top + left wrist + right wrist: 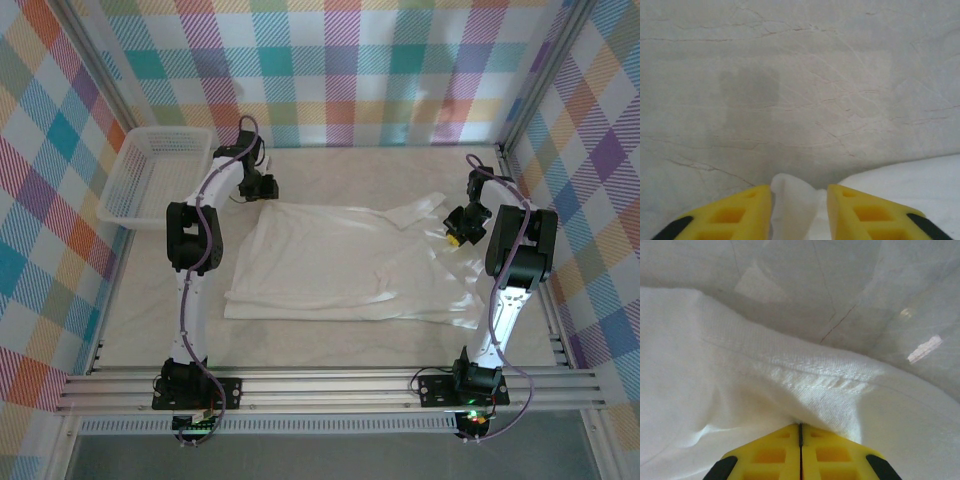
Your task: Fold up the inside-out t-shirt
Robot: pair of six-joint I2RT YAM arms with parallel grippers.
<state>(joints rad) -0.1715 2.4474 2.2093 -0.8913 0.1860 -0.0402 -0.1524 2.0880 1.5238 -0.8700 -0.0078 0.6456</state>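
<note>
The inside-out t-shirt [330, 260] lies spread across the middle of the table, white and partly doubled over, with a sleeve pointing to the far right. At its far left corner my left gripper [265, 190] hovers low. In the left wrist view its yellow fingers [740, 212] stand apart, with a loose peak of the t-shirt [792, 200] between them, so the left gripper [799, 192] is open. My right gripper [460, 232] is at the shirt's right edge. Its tips meet in the right wrist view, the right gripper [800, 426] shut on the t-shirt's hem [820, 372].
A white lattice basket [160, 172] stands at the far left of the table. Bare table surface [470, 300] lies right of the shirt. Checked walls enclose the table on three sides, and a metal rail [330, 385] runs along the near edge.
</note>
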